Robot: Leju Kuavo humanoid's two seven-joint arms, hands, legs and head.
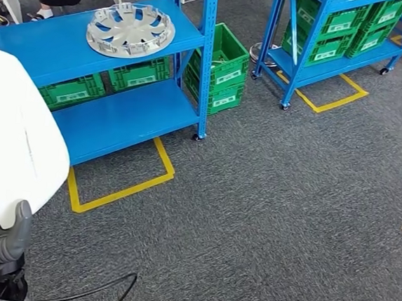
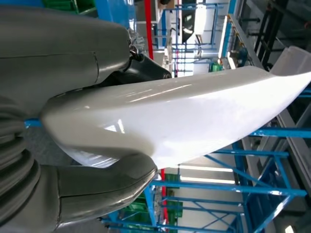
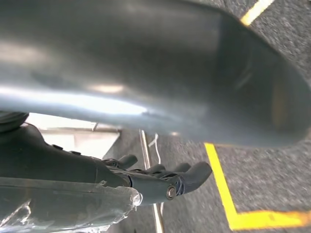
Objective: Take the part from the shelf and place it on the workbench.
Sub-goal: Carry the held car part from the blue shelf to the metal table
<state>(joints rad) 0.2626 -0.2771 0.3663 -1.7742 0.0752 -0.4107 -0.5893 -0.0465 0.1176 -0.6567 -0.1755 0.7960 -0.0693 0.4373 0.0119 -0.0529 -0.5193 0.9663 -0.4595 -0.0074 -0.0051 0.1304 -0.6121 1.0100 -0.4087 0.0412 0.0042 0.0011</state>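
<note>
White part [image 2: 176, 121] gripped in left hand [image 2: 55, 145]; right hand's [image 3: 161, 182] state unclear; hubcap [image 1: 130, 29] on blue shelf [image 1: 48, 49].

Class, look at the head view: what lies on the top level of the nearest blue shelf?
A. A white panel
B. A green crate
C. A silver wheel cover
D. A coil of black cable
C: a silver wheel cover lies flat on the blue shelf's top level; the green crates sit on the level beneath it.

You are looking at one white part [image 1: 14, 134], one silver wheel cover [image 1: 130, 29], at least three blue shelf racks [image 1: 122, 115], and several green crates [image 1: 224, 68]; their exact number is unclear.
</note>
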